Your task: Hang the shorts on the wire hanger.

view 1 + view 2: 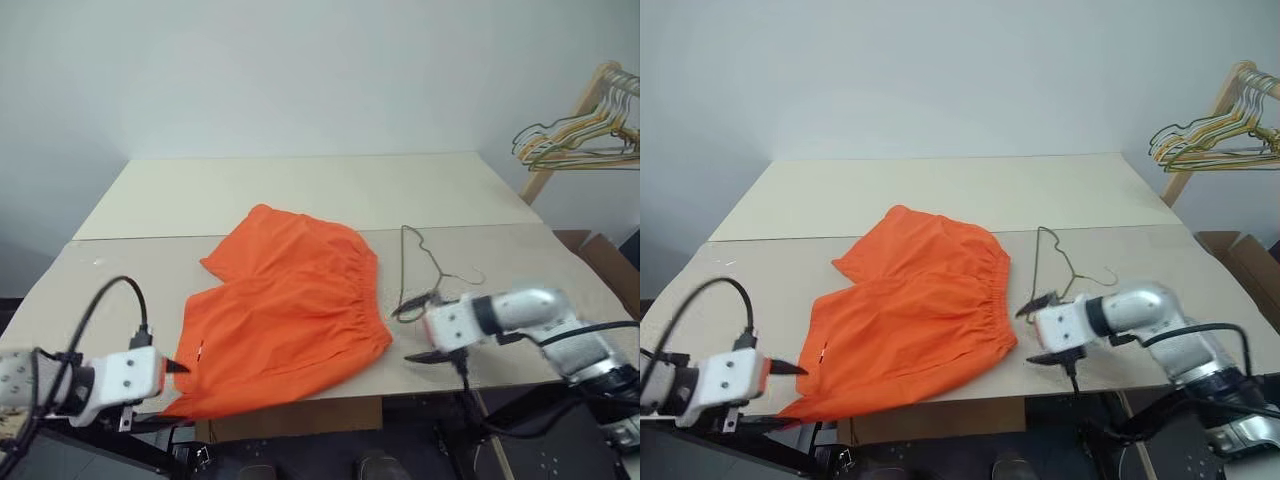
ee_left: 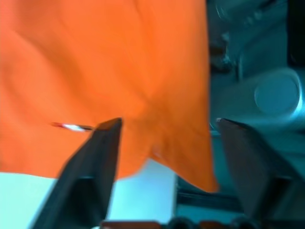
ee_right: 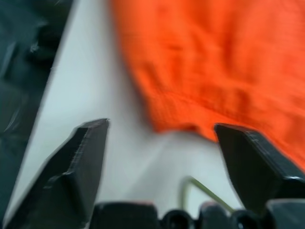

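Orange shorts (image 1: 285,315) flat on table (image 1: 300,190), near hem overhanging edge. Wire hanger (image 1: 425,270) just beside waistband. I see left gripper (image 1: 178,367) and right gripper (image 1: 418,333) spread, empty. Risks: shorts sliding off; thin wire skidding from pinch.

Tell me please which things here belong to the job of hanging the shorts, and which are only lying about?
Belong to the job:
- the shorts, spread on the table
- the wire hanger, lying on the table beside the waistband
- the left tool and the right tool, both open

Only lying about:
- the bunch of hangers on the wooden rack
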`<act>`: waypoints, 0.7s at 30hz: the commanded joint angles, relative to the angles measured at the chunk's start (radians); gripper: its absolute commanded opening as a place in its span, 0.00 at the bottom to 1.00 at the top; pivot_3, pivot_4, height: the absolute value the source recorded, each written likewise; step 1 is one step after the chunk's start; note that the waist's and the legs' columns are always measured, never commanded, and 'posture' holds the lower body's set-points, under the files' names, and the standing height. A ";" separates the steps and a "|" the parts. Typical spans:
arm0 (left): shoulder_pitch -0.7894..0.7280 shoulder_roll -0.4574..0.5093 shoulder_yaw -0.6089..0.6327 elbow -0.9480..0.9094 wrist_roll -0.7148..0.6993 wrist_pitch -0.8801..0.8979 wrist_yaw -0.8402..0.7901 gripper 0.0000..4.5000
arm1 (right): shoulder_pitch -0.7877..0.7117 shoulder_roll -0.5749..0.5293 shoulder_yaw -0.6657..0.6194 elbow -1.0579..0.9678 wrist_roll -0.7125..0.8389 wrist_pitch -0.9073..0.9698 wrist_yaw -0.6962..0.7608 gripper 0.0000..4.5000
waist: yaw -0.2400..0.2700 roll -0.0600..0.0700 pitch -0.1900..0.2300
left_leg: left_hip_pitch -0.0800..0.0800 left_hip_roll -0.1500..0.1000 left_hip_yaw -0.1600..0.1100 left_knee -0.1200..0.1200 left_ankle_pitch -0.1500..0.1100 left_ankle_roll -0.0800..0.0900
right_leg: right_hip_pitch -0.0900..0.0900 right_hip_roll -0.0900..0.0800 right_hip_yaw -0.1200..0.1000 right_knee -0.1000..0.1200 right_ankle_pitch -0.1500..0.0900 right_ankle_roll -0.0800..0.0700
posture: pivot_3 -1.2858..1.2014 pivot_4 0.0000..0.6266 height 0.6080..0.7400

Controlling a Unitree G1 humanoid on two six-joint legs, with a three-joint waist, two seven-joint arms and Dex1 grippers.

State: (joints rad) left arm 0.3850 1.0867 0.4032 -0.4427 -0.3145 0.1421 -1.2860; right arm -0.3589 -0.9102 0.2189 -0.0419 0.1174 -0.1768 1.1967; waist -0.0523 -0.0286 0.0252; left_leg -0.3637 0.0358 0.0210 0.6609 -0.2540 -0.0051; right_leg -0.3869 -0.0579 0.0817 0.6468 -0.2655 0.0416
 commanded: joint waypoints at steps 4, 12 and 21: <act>-0.249 -0.121 -0.029 -0.024 -0.175 0.025 0.096 1.00 | -0.090 0.170 -0.142 -0.027 0.021 0.454 -0.348 1.00 | -0.001 0.000 0.000 | 0.000 0.001 0.000 0.000 0.000 0.000 | 0.000 0.002 0.001 0.000 0.000 0.000 | 0.50 0.00 1.00; -0.380 -0.181 -0.212 -0.023 -0.123 0.031 0.144 1.00 | -0.247 0.541 -0.291 0.086 -0.003 1.076 -0.873 1.00 | -0.021 0.000 -0.001 | -0.005 -0.001 -0.001 0.000 0.000 0.000 | -0.005 0.001 0.002 0.001 0.001 0.000 | 0.48 0.00 1.00; -0.470 -0.229 -0.303 -0.008 -0.115 0.027 0.154 1.00 | -0.271 0.668 -0.227 0.181 -0.048 1.161 -0.995 1.00 | -0.069 0.001 -0.001 | -0.006 -0.001 -0.003 0.000 0.000 0.000 | -0.004 0.001 0.001 0.001 0.001 0.001 | 0.47 0.00 1.00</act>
State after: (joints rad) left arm -0.0685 0.8591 0.0988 -0.4465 -0.4315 0.1788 -1.1405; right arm -0.6018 -0.2395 -0.0105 0.1504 0.0795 0.9849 0.2119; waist -0.1216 -0.0276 0.0243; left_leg -0.3697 0.0345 0.0171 0.6609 -0.2541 -0.0054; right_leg -0.3911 -0.0569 0.0827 0.6474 -0.2649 0.0422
